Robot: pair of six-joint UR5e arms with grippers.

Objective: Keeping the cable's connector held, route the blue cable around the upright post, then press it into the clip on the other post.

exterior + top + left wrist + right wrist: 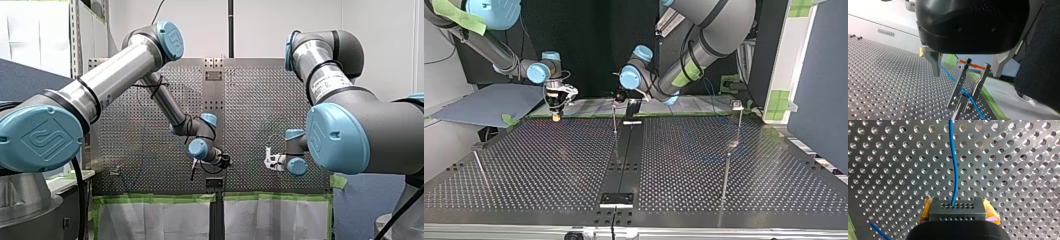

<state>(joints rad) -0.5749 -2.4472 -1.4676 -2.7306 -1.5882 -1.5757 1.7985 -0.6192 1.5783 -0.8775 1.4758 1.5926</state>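
**Right gripper has the connector, blue cable running through the clip fork**

Watching from above the rig. My right gripper (556, 114) hangs above the perforated table (549, 165) at the top view's left, toward the arms' end of it. In its wrist view the yellow pads (991, 213) are pinching the black connector (958, 212) from both sides. The blue cable (955, 170) comes out of a hole in the connector's face and runs ahead over the table with a slight wave. Another short bit of blue shows off to one side of that gripper.

My left gripper (617, 97) is near the middle of the top view, just beside a thin upright post (615, 122) and well apart from the right one. In the left wrist view the cable comes from under the gripper, slants down between the two metal prongs of the clip (967, 85), and carries on past it toward the table. The clip sits on top of its own post (956, 115), just ahead of the gripper. Honestly can't tell if the left jaws are spread or closed, since the wrist housing covers most of it.
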